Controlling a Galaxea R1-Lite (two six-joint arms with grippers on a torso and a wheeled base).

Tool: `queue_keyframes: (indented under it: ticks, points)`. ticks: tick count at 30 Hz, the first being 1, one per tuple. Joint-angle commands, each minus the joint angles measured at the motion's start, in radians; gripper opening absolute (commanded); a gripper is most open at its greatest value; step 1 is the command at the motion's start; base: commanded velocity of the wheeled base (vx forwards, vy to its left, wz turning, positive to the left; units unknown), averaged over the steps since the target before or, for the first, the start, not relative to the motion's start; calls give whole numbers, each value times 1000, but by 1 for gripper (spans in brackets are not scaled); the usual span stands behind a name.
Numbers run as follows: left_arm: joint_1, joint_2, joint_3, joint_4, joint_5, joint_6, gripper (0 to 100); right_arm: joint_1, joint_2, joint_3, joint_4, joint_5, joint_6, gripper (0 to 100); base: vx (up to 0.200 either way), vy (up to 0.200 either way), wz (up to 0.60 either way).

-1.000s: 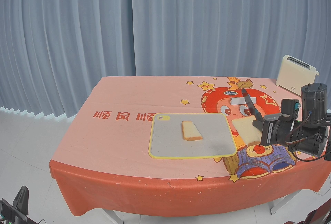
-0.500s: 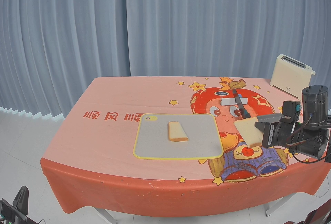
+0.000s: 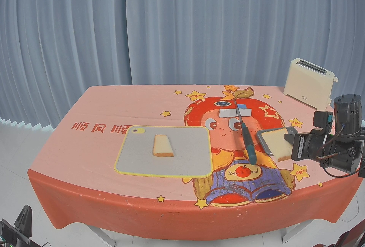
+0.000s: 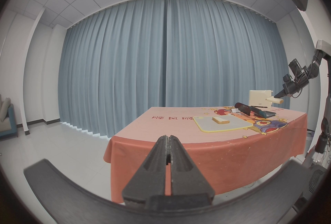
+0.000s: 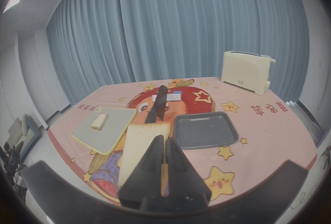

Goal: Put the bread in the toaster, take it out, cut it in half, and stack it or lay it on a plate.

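Two pieces of bread show in the head view: the cut half [image 3: 163, 146] lies flat on the cutting board [image 3: 190, 161] left of centre, and the held half [image 3: 275, 143] is at the right, clenched by one edge in the right gripper [image 5: 164, 139] and overlapping the dark tray [image 3: 260, 136]. The left gripper [image 4: 169, 140] is pressed closed on nothing, well apart from the table.

As I judge it, the soft held half, pinched at a thin edge, could sag, tear or slip before release. Whether it hangs squarely over the tray cannot be told, so it may land on the rim. The knife [image 3: 244, 131] lies near the tray, and a low sweep could knock it.

Since the earlier frames the whole head picture has slid left, so the camera has turned. Against the table, the held half has gone from just beside the board to the tray, uncovering the knife.
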Motion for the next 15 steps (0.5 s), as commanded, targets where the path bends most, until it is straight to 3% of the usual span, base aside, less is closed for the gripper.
queue_keyframes:
  ticks: [1,15]
  points:
    - [1,2,18,0,-1,0,0,-10,5,-1,-1,1,-1,0,0,0,0]
    - [1,2,18,0,-2,2,0,-157,85,-18,-53,37,-36,0,0,0,0]
